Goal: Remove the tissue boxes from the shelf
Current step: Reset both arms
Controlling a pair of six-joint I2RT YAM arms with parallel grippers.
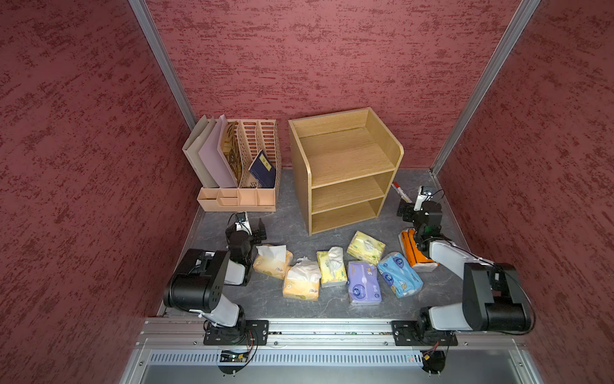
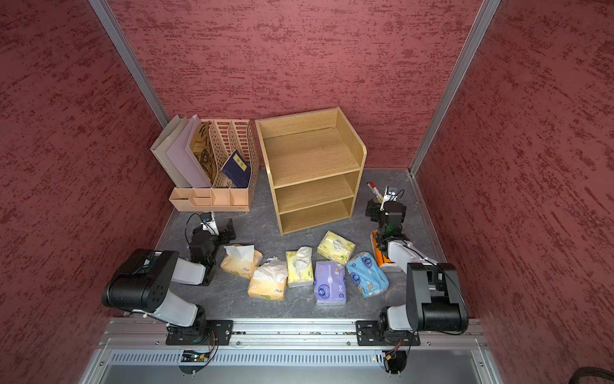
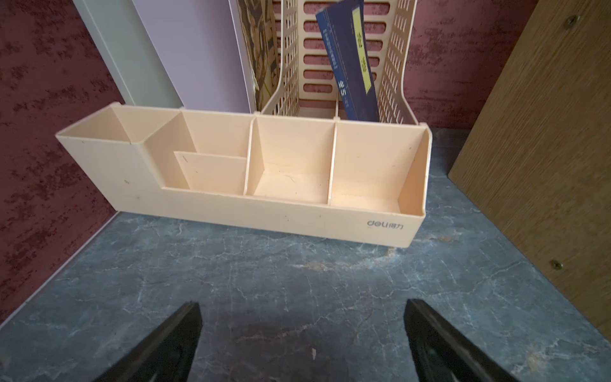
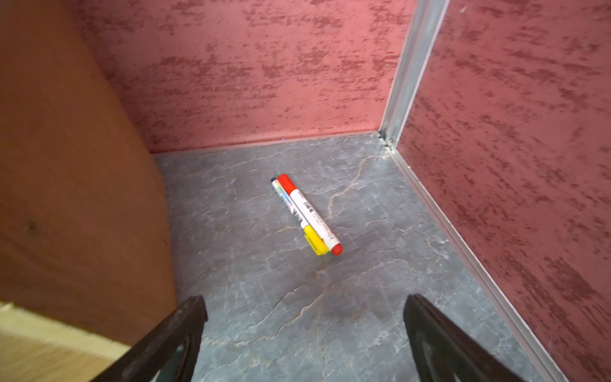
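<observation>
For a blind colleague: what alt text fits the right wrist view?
A red-capped marker and a yellow-capped marker lie side by side on the grey table, ahead of the open right pincer. The wooden shelf stands alongside, red walls behind.

On the front wall of the peach organizer (image 3: 231,211), at its lower corner, I read the grey brand "deli 得力". The dark blue booklet (image 3: 344,59) in its slot shows "论语" on a yellow strip and again in white below. I cannot read the print on the red-capped marker (image 4: 309,213) or the tissue boxes (image 1: 363,282).
</observation>
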